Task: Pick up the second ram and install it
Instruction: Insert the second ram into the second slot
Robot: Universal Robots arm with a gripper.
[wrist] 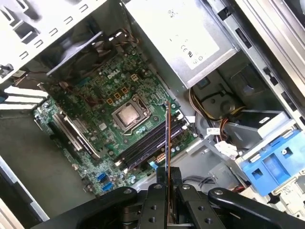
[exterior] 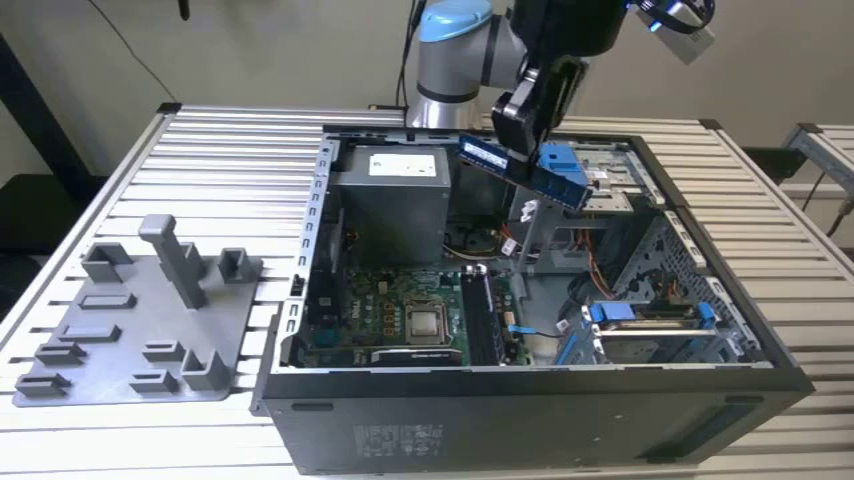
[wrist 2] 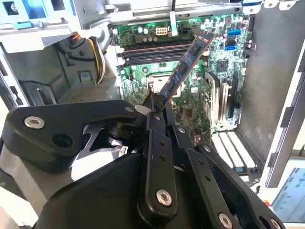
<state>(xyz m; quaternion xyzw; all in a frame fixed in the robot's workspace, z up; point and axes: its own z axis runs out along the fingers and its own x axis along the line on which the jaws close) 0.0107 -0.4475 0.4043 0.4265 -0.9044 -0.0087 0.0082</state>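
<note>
Black-linked gripper (wrist 2: 156, 109) pinches the middle of the long blue-green memory stick (wrist 2: 185, 67) above the green motherboard (wrist 2: 136, 71); we fear a tilted descent missing its slot (wrist 2: 152, 51).

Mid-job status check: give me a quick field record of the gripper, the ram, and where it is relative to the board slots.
gripper: jaws shut on the second ram
second ram: held near its middle, tilted, in the air above the open computer case
memory slots: on the motherboard beyond the stick, not touched by it
installed: not yet
grey fixture tray: outside the case, at the exterior view's left
</note>
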